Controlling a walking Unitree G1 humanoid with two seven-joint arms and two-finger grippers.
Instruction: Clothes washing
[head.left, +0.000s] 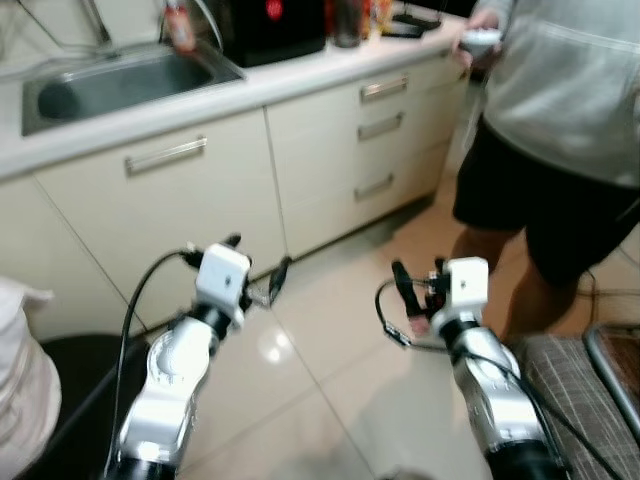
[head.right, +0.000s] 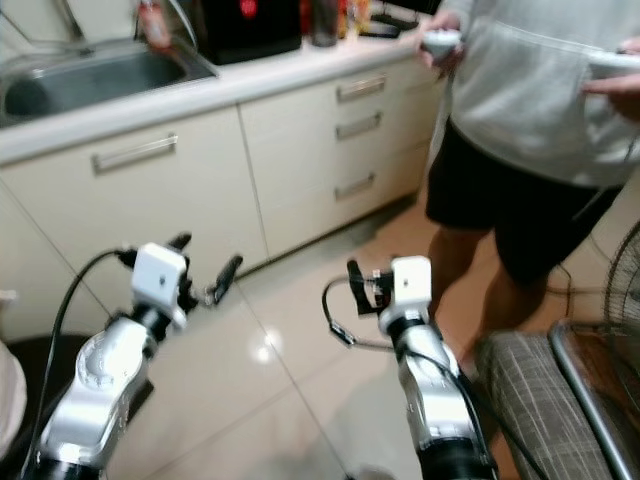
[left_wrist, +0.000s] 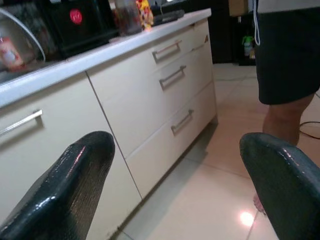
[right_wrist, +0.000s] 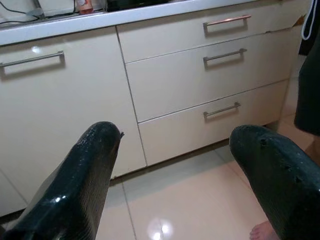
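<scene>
The robot is standing in a kitchen, looking down at a glossy pale-tiled floor (head.left: 330, 400) and a run of cream cabinets (head.left: 200, 200) with brushed metal bar handles (head.left: 165, 155). Both silver arms are reaching forward at waist height over the floor.

The left gripper (head.left: 262, 268) is hanging in the air just in front of the cabinet doors, its jaws spread wide apart and holding nothing; the left wrist view is looking between the two black fingers (left_wrist: 75, 175) toward the drawers. The right gripper (head.left: 405, 290) is hovering over the floor, near the person's legs, and its jaws are likewise wide apart and empty, with the black fingers (right_wrist: 90, 170) framing the three stacked drawers (right_wrist: 220, 80).

Above the cabinets, a white counter (head.left: 300, 80) is carrying a stainless steel sink (head.left: 110, 85) and a black appliance with a red light (head.left: 270, 25). A person in a grey top and dark shorts (head.left: 560, 120) is standing on the robot's right, holding a small white controller (head.left: 480, 40).

At the robot's far left, something pale and cloth-like (head.left: 20, 380) is resting by a dark round shape (head.left: 70, 400); whether it is laundry cannot be told. No washing machine is showing here. Judging by this, the washing is barely begun: nothing is picked up, and loading and starting a machine are all left to do.
</scene>
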